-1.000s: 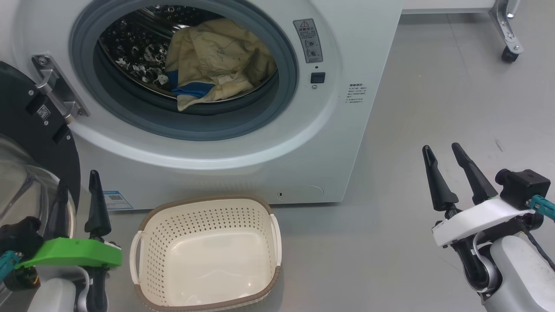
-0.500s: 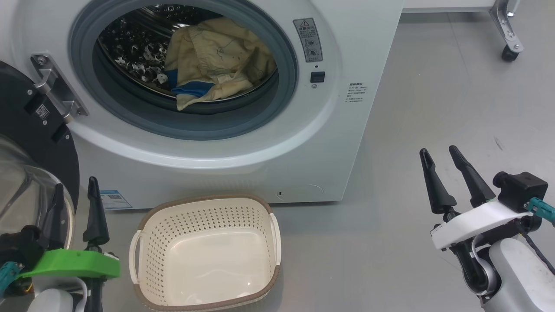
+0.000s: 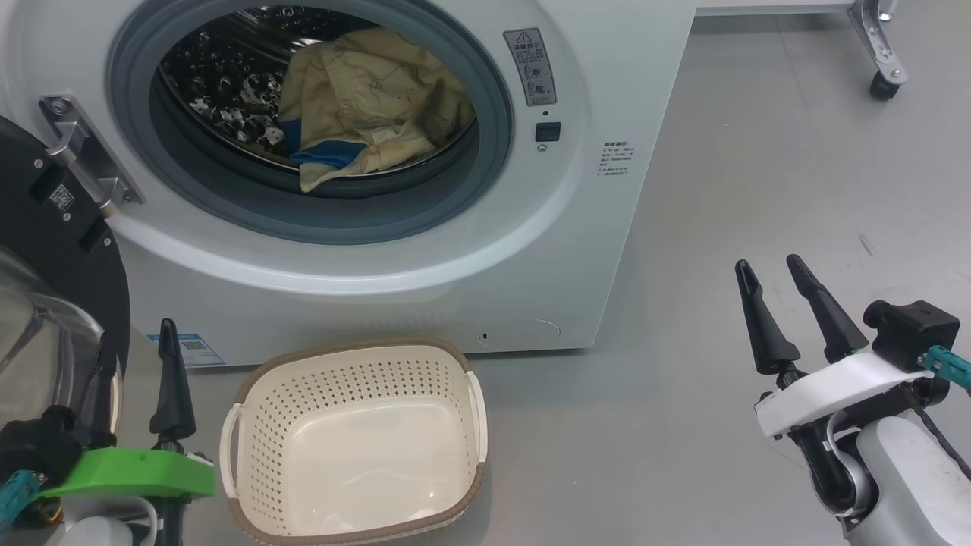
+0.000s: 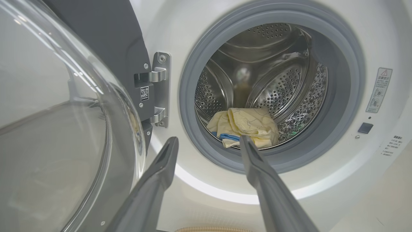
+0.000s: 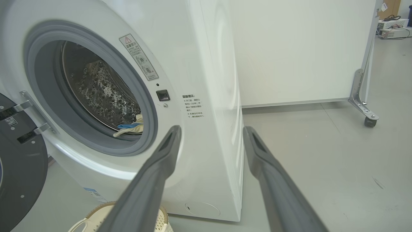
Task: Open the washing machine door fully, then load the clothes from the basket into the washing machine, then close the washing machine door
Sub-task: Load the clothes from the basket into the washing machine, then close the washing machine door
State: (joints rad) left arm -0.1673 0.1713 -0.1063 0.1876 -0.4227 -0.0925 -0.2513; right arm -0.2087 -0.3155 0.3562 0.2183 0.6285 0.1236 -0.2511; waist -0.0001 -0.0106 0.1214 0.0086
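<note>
The white washing machine [image 3: 607,91] stands with its round black door [image 3: 45,250] swung wide to the left, glass bowl [image 4: 51,135] bulging outward. Pale yellow clothes [image 3: 372,106] with a blue band lie in the steel drum [image 4: 267,87]. The clothes [image 4: 248,124] sit at the drum's front lip. The cream basket [image 3: 353,444] rests on the floor before the machine with nothing in it. My left gripper [image 3: 136,353] hangs open beside the door glass, left of the basket. My right gripper [image 3: 770,273] stands open over bare floor to the machine's right, holding nothing.
A white partition on a caster foot [image 3: 880,76] stands behind the machine at the right. Grey floor [image 3: 758,189] spreads to the right of the machine. The steel door hinge [image 3: 83,152] juts from the machine's left front.
The whole head picture has slid slightly left, so the camera turned. My left gripper shifted a little at the same height. The right gripper, clothes and basket stay put.
</note>
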